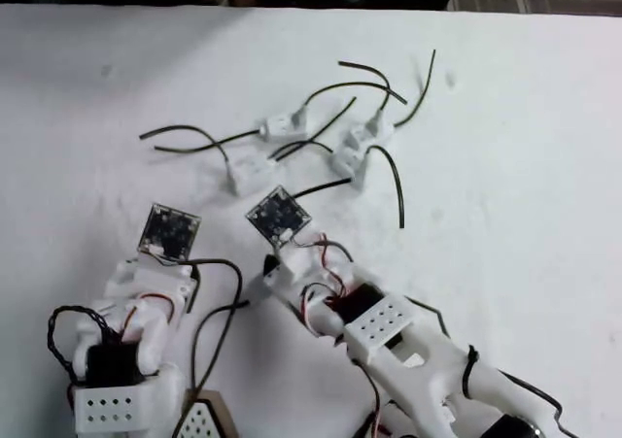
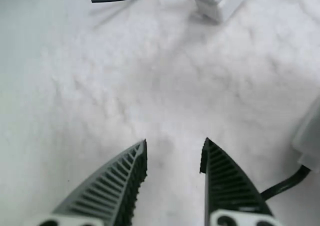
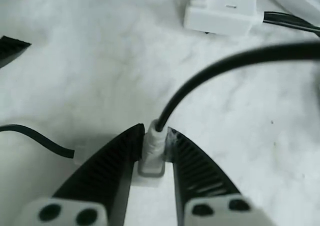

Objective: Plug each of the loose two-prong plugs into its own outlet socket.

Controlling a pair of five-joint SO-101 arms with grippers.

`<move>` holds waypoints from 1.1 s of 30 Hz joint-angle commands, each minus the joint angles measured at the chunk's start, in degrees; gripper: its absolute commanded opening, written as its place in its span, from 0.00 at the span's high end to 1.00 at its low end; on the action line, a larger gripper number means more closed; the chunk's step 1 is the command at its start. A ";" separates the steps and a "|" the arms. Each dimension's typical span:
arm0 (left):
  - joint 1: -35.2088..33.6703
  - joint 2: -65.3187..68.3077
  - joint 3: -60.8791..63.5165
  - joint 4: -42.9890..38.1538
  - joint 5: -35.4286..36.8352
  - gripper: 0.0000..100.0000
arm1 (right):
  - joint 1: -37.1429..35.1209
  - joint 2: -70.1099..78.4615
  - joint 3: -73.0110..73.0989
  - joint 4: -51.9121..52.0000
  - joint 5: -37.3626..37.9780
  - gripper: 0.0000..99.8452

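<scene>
In the lower left of the high view, the left claw (image 2: 175,148) is hanging wide and empty over the bare table (image 1: 544,117). At the centre, the right claw (image 3: 155,132) is pinching a plug (image 3: 151,153) by its body, and a socket (image 3: 220,13) is lying near, its slots showing empty. The other white pieces (image 1: 251,171) are sitting in the upper middle. Judging by this, no insertion is under way yet, and most of the task is done.

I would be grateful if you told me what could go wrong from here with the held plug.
The right gripper pinches the plug by the sides of its body, but it may twist or slip when pressed into the socket. Its black cord arcs up near the socket and could snag or drag that loose socket aside.
</scene>
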 commanded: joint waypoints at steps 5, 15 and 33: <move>-0.40 -0.48 -0.35 -0.09 -0.62 0.82 | -0.31 -0.48 0.18 7.25 0.35 0.98; -0.40 -0.48 -0.35 0.00 -0.62 0.82 | 0.31 -13.05 0.53 25.63 0.26 0.98; -0.40 -0.48 -0.35 0.09 -0.62 0.82 | 0.84 -13.85 0.44 30.73 5.71 0.98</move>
